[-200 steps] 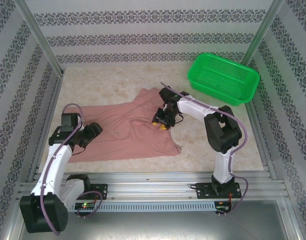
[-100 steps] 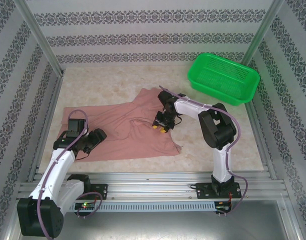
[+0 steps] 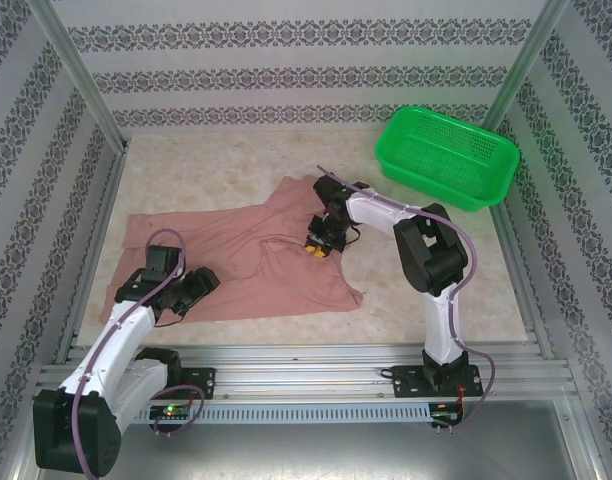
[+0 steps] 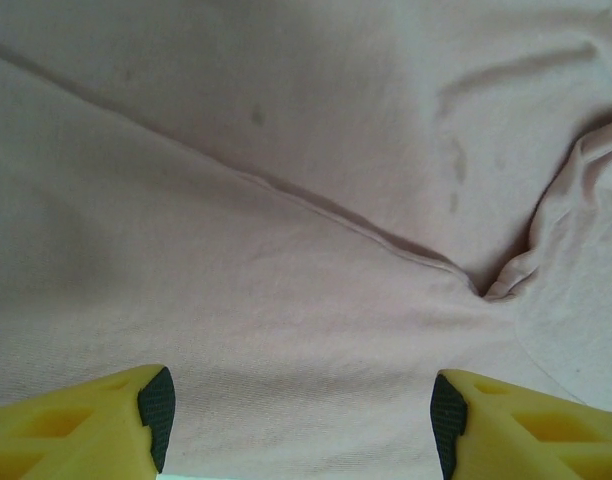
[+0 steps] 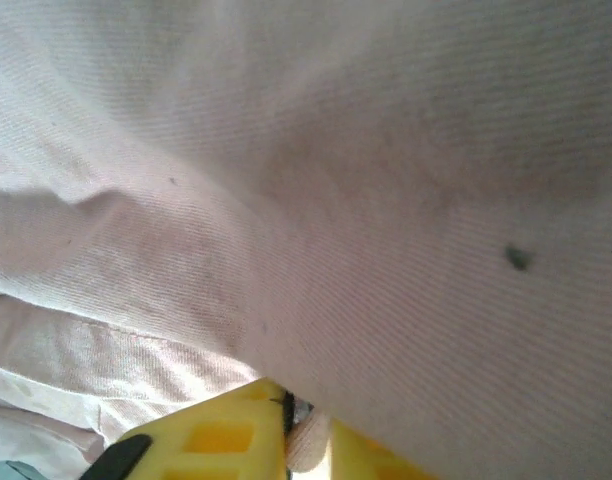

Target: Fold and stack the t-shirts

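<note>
Mid-frame, the right end effector (image 3: 318, 247) clamps a fold of the t-shirt (image 3: 248, 275), which stretches left toward the left end effector (image 3: 204, 283), parted above its lower-left edge.

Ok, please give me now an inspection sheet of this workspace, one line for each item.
Surface: beige table, partly covered by cloth.
Job's things: one pink t-shirt, spread out unfolded and wrinkled near the middle; no stack yet.
Clutter: green basket at the far right corner, apart from the shirt; it looks empty.
Grippers: left gripper open over the shirt's near left part, nothing between its fingers; right gripper closed on a fold of the shirt near its right edge.
Cables: left purple cable loops above the left arm; right purple cable runs along the right arm.
Surroundings: patterned walls; metal rail at the near edge.
</note>
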{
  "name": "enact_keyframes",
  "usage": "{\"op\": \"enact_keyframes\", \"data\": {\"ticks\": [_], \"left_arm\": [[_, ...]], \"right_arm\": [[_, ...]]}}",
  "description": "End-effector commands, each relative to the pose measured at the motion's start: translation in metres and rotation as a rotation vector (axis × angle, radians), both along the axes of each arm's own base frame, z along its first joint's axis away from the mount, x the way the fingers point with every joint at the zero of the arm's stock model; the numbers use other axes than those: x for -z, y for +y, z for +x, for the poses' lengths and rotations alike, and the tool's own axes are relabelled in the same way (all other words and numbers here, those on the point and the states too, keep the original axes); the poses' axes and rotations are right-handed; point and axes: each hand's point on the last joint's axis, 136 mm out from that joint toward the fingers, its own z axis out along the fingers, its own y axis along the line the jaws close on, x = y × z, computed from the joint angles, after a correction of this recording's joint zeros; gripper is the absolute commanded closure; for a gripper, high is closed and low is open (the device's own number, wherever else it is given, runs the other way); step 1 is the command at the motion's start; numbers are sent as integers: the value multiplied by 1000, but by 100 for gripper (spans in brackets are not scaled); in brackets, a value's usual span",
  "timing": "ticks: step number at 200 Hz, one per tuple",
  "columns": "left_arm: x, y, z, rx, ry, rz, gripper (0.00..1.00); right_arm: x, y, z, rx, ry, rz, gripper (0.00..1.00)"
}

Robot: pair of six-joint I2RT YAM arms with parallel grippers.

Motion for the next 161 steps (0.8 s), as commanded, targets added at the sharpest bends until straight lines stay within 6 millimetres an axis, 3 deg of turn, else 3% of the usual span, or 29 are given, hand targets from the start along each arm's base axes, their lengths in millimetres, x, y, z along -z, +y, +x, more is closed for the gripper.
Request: {"op": "enact_keyframes", "data": {"ticks": [1, 12, 74, 130, 143, 161], "left_arm": [[7, 0, -1, -15, -4, 3, 30], [11, 0, -3, -16, 6, 2, 30], [39, 14, -28, -82, 126, 63, 30], [57, 25, -49, -113, 225, 120, 30], [57, 26, -49, -111, 223, 123, 30], [56, 25, -48, -110, 218, 122, 30]], "right_arm": [[4, -6, 9, 17, -4, -24, 92], [5, -8, 10, 22, -5, -26, 100], [-3, -21, 42, 119, -61, -3, 100], [1, -27, 69, 222, -63, 61, 100], [1, -25, 75, 242, -64, 84, 99], [-1, -15, 85, 271, -67, 164, 89]]}}
